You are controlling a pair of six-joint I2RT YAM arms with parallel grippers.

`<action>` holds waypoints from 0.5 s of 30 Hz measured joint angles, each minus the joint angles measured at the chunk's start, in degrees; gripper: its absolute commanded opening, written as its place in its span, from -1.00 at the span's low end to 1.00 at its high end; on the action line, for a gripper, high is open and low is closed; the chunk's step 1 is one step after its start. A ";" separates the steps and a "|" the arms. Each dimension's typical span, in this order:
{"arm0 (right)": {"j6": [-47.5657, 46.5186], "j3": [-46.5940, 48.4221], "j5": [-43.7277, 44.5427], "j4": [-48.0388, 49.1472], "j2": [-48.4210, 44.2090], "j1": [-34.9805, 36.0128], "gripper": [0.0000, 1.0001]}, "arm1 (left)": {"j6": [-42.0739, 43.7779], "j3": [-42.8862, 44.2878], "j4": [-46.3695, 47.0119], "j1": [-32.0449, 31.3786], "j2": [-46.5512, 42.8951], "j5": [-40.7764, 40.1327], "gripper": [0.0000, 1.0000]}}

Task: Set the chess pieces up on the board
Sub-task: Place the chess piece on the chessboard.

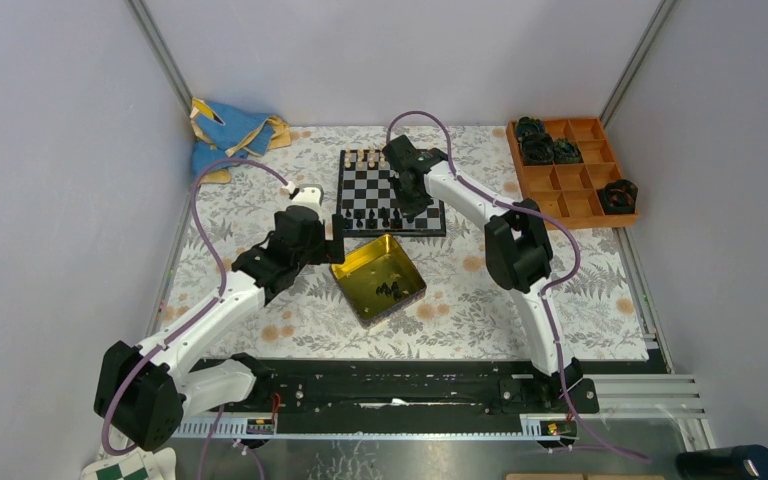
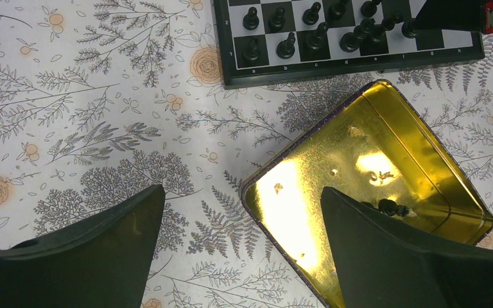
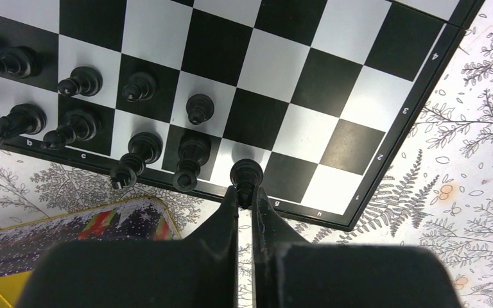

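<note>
Left arm (image 1: 210,315) and right arm (image 1: 465,195): white link shells, black joint housings, black bases on black rail (image 1: 400,385) at desk's near edge. Purple cable (image 1: 415,113) runs along each. Left gripper (image 2: 241,190), right gripper (image 3: 245,192): matte black fingers (image 2: 385,256), tapered wedges. White cap (image 1: 307,197) at left wrist.

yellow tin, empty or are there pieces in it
Not empty: a few black chess pieces lie on the floor of the yellow tin, most of which is bare. Their exact number cannot be told.
</note>
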 measured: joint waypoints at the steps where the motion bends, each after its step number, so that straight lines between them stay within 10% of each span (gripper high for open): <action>1: 0.04 0.00 -0.26 -0.02 0.02 0.00 -1.00 | -0.02 0.00 0.02 0.00 0.00 0.00 0.98; 15: 0.22 -0.61 -1.46 0.44 0.02 -0.07 -0.93 | 0.00 -0.13 0.04 0.00 0.00 0.02 0.98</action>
